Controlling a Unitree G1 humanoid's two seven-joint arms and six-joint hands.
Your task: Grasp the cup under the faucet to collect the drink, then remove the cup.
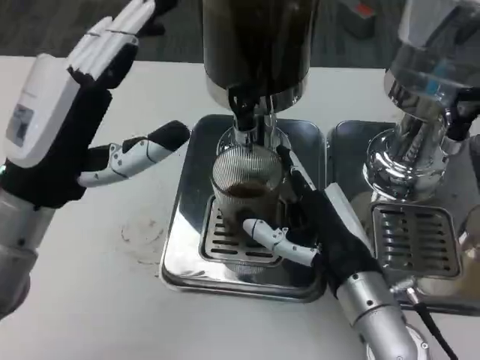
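A clear ribbed cup [246,180] stands on the drip grate [223,241] under the faucet [247,120] of the dark drink dispenser [255,45]. A little brown drink lies in the cup. My right hand [315,225] is open around the cup from the right, its thumb curling across the cup's front and its other fingers reaching behind. My left hand [82,120] hovers open to the left of the dispenser, fingers straight and pointing away, thumb stretched toward the tray.
The chrome drip tray [180,255] sits mid-table. A second dispenser [431,82] with its own tray and grate [412,240] stands close on the right. Faint ring stains [142,232] mark the white table left of the tray.
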